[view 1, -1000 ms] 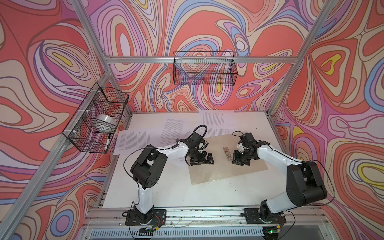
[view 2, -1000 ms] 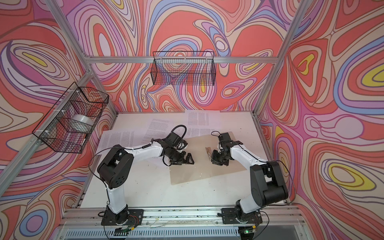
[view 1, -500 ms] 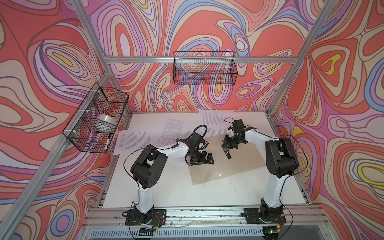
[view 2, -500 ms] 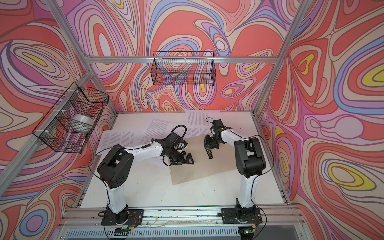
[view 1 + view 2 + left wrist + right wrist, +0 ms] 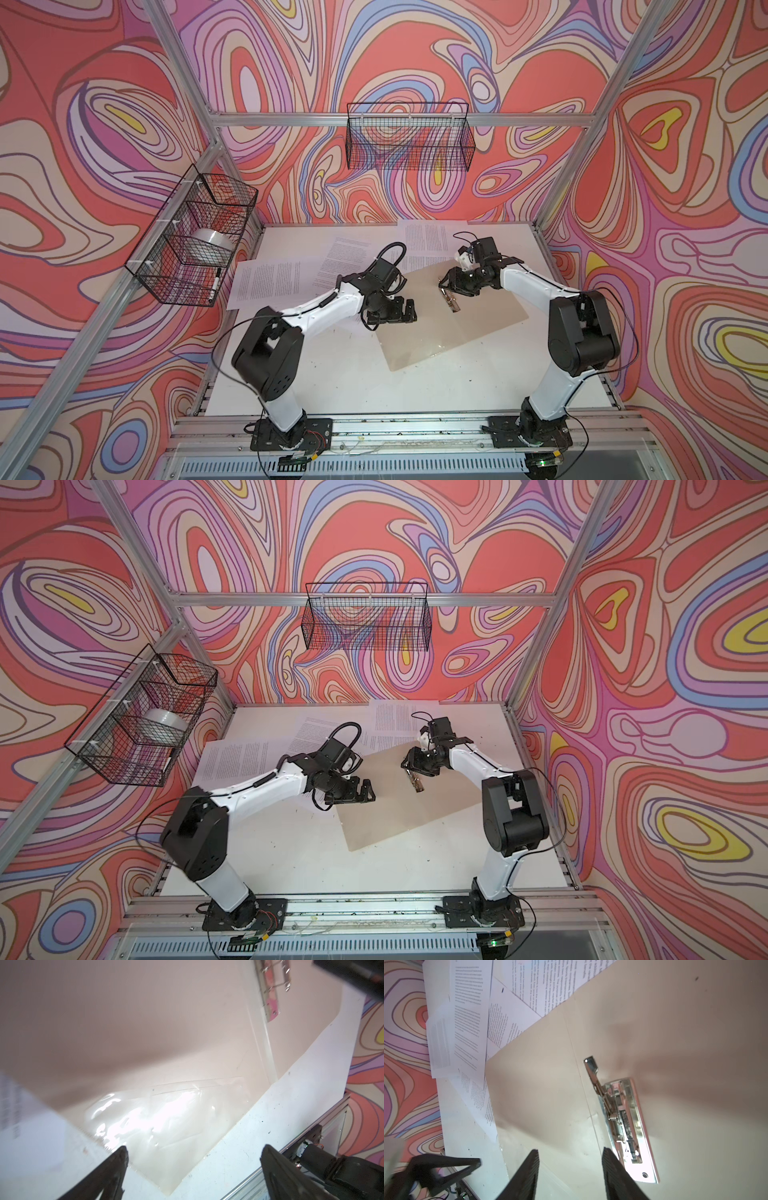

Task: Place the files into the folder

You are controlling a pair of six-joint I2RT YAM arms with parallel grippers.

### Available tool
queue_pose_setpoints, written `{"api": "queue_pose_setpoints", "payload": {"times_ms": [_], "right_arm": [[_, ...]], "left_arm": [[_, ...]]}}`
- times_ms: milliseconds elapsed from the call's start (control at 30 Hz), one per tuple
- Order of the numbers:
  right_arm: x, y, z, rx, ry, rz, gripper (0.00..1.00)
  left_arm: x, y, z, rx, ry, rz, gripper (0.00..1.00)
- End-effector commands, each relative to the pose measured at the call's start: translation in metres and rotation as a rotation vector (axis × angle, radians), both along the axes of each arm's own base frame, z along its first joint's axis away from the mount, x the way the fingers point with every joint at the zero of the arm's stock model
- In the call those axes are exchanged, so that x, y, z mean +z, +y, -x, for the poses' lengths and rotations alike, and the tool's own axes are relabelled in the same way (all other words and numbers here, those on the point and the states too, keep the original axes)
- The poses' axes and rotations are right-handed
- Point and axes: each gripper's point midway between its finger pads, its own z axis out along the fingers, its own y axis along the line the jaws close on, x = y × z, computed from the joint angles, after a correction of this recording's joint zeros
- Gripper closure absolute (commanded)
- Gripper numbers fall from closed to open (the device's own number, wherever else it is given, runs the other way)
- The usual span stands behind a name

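Glare in the left wrist view whitens a clear pocket (image 5: 166,1118) on the folder (image 5: 145,1022), so the pocket's edges are faint, and the frame cuts off the far part of the metal clip (image 5: 272,991). In both top views the folder (image 5: 453,332) lies opened flat on the white table (image 5: 374,386), right of centre. Its far edge overlaps the lower margins of the files (image 5: 270,282), which are spread over the back and left of the table; none lies inside it. The left arm hides part of one sheet, and the print is too small to read. The left gripper (image 5: 406,311) sits over the folder's left corner with its fingers (image 5: 116,1167) spread wide and nothing between them; they are clear of the cardboard. The right gripper (image 5: 571,1157) is over the spine at the clip (image 5: 623,1124), its fingers (image 5: 533,1161) parted with only bare cardboard in the gap. The clip lies just beside one finger, and contact there is unclear. Its lever sticks out past the plate; whether it is raised is hard to make out. The left gripper appears in the right wrist view only as a dark blur.
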Motion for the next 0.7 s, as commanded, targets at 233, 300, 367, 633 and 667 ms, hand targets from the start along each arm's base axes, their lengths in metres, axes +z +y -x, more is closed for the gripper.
{"api": "queue_pose_setpoints", "payload": {"times_ms": [233, 300, 367, 633, 667], "right_arm": [[-0.043, 0.085, 0.036, 0.238, -0.061, 0.289, 0.20], [-0.054, 0.089, 0.038, 0.250, -0.062, 0.335, 0.15], [-0.066, 0.088, 0.040, 0.241, -0.030, 0.345, 0.11], [-0.085, 0.063, 0.069, 0.062, 0.076, 0.333, 0.03], [-0.089, 0.059, 0.074, 0.046, 0.096, 0.335, 0.02]], "left_arm": [[0.013, 0.182, -0.012, 0.645, -0.089, -0.111, 0.00], [0.013, 0.214, -0.025, 0.717, -0.121, -0.176, 0.00], [0.010, 0.231, -0.040, 0.742, -0.109, -0.179, 0.00], [-0.020, 0.287, -0.088, 0.861, -0.029, -0.215, 0.00], [-0.024, 0.291, -0.092, 0.871, -0.017, -0.205, 0.00]]}}
